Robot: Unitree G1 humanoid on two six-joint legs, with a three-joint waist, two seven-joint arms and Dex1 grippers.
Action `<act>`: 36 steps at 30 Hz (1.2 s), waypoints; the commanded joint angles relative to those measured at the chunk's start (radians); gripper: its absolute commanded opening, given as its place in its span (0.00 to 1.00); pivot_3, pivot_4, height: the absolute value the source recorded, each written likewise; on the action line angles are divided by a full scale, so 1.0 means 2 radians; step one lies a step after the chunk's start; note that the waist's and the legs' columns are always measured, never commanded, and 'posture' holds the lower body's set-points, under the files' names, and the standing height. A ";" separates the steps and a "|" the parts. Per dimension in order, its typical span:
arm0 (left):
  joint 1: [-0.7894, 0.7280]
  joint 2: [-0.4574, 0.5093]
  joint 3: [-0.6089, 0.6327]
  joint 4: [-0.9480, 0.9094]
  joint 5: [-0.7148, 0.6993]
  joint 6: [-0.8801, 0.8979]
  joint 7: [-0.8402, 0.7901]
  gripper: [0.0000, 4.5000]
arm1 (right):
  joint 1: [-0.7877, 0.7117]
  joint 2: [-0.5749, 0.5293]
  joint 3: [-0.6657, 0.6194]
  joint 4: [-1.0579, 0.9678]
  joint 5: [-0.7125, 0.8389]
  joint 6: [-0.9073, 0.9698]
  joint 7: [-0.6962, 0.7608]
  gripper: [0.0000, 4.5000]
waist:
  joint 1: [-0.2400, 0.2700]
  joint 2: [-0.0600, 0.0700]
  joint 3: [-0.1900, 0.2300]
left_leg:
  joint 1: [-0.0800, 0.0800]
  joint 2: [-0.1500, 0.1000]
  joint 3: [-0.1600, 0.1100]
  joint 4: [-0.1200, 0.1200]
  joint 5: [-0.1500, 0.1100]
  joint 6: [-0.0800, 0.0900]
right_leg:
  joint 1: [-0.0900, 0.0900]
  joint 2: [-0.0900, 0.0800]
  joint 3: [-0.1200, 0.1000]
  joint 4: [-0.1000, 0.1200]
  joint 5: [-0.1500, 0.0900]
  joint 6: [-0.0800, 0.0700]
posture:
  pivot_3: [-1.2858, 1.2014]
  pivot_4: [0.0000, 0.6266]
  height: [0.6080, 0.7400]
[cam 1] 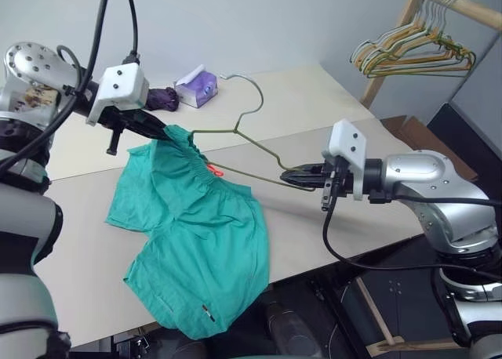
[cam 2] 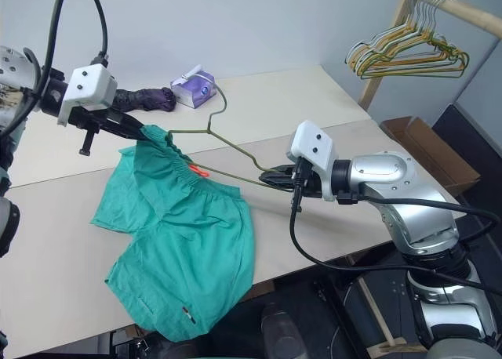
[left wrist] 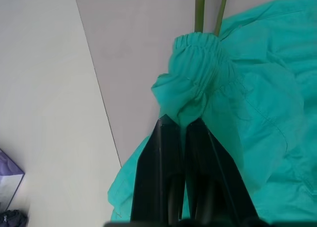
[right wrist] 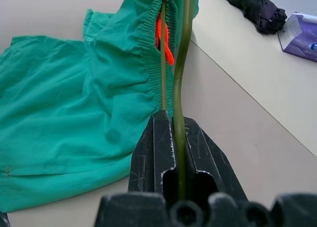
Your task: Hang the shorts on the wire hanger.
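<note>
The teal-green shorts (cam 1: pixel 196 241) lie spread on the table (cam 1: pixel 314 100), with one leg hanging over its front edge. My left gripper (left wrist: pixel 181 122) is shut on a bunched bit of the gathered waistband, lifting it off the table at the left. The thin olive wire hanger (right wrist: pixel 186 28) is held level above the table. One of its ends runs into the waistband next to the orange tag (right wrist: pixel 163 36). My right gripper (right wrist: pixel 173 120) is shut on the hanger's other end, to the right of the shorts. The hanger's hook (cam 1: pixel 252 91) points toward the table's far side.
A purple tissue box (cam 1: pixel 196 87) and a dark folded umbrella (cam 1: pixel 163 99) sit at the back of the table. A wooden rack with several coloured hangers (cam 1: pixel 416 53) stands at the far right, with a cardboard box (cam 2: pixel 427 151) on the floor below it.
</note>
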 commanded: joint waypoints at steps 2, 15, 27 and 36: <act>-0.010 0.007 0.010 -0.008 -0.011 0.003 -0.002 0.01 | -0.005 -0.002 -0.011 -0.010 0.011 -0.001 0.004 0.00 | 0.001 0.000 0.000 | 0.000 0.000 0.000 0.000 0.000 0.000 | 0.000 0.000 0.000 0.000 0.000 0.000 | 0.44 0.05 1.00; -0.001 0.018 -0.001 -0.031 -0.032 0.019 -0.002 0.43 | -0.009 0.002 -0.009 -0.003 0.009 -0.002 0.008 0.00 | 0.010 0.000 0.000 | 0.000 0.000 0.000 0.000 0.000 0.000 | 0.000 0.000 0.000 0.000 0.000 0.000 | 0.44 0.06 1.00; -0.008 0.031 -0.018 -0.052 -0.071 0.038 -0.002 0.00 | -0.006 0.002 -0.007 0.001 0.008 0.000 0.008 0.00 | 0.014 0.000 0.000 | 0.000 0.000 0.000 0.000 0.000 0.000 | 0.000 0.000 0.000 0.000 0.000 0.000 | 0.44 0.06 1.00; 0.004 0.035 -0.027 -0.070 -0.075 0.037 -0.002 0.00 | -0.010 0.005 -0.005 0.009 0.008 -0.001 0.010 0.00 | 0.015 0.000 0.000 | 0.000 0.000 0.000 0.000 0.000 0.000 | 0.000 0.000 0.000 0.000 0.000 0.000 | 0.44 0.07 1.00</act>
